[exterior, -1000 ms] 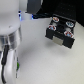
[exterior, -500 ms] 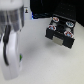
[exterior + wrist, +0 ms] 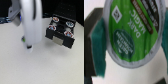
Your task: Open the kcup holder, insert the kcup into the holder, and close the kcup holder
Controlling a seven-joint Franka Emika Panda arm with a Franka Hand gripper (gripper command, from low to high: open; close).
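Since the earlier frames, your arm (image 3: 27, 22) swung from the exterior view's left edge toward the middle of the table, closing much of the gap to the kcup holder (image 3: 61, 31). That view was blurred by the motion, so you could make out only a pale streak for the arm with a small green fleck low on it.

The holder sat toward the exterior view's right, and its drawer looked pulled out, with round slots showing on top. I judged the opening step done and the carry toward a slot under way; the insert and the closing were not yet done.

The wrist view gave you what the outside camera could not: the kcup (image 3: 131, 32) filled the picture, its green foil lid with white lettering facing the lens, and the gripper (image 3: 124, 37) was clamped on it, a dark finger (image 3: 95, 37) pressed against its side. That view showed only a dark corner of the holder, so only the exterior camera told you the pod was near the drawer but not yet over it.
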